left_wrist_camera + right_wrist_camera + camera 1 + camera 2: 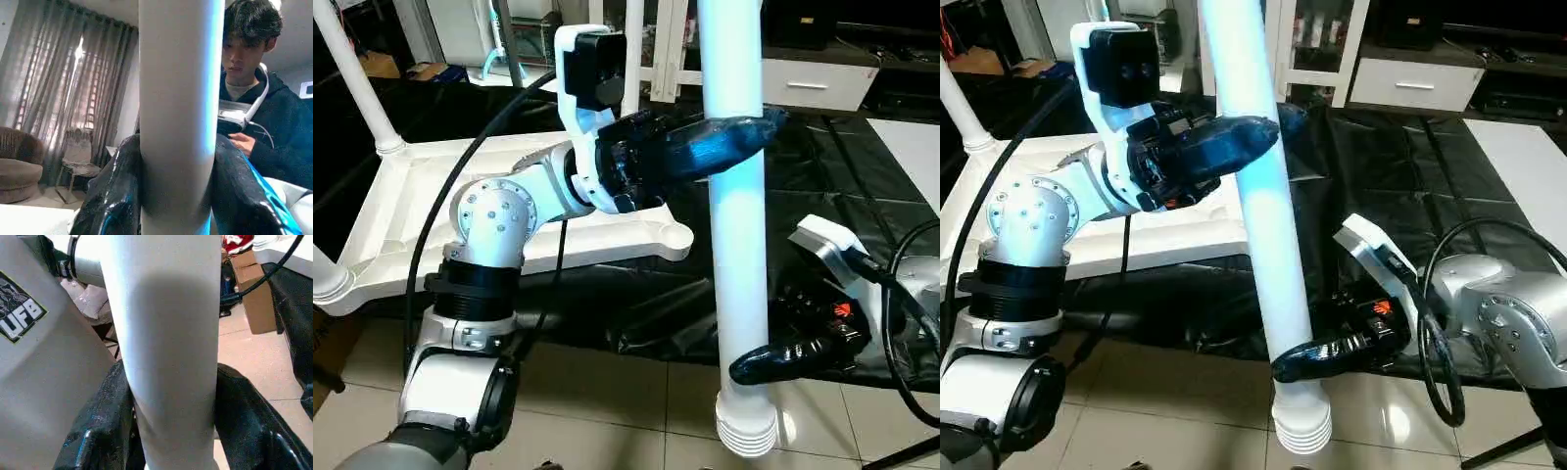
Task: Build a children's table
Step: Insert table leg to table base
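1. Nearest the camera, a long white leg (736, 245) is held upright in the air, its ribbed threaded end (745, 431) pointing down toward the tiled floor (607, 411). This leg is not yet joined to anything.

2. The right gripper (773, 360) is seen low on that leg, just above the ribbed end. In the right wrist view the tube is flanked on both sides by the black fingers (98, 431), so the jaws are judged to be closing on it, though a firm clamp cannot be confirmed.

3. Higher up, the same leg is gripped by the left gripper (724, 145); in the left wrist view the jaws are pressed against both sides of the tube.

4. Behind the arms, the square white top (460, 206) lies upside down on a surface covered with black sheeting (822, 196). One round corner socket (674, 237) near the held leg looks empty.

5. At the far left corner, a leg (357, 83) already stands in its socket, and other fitted legs are partly seen at the near left and far right corners.

6. The work is judged to be more than half done: three legs appear fitted, and the fourth is in hand and must be seated.

7. Farthest back, a person (254, 98) is seen in the left wrist view.
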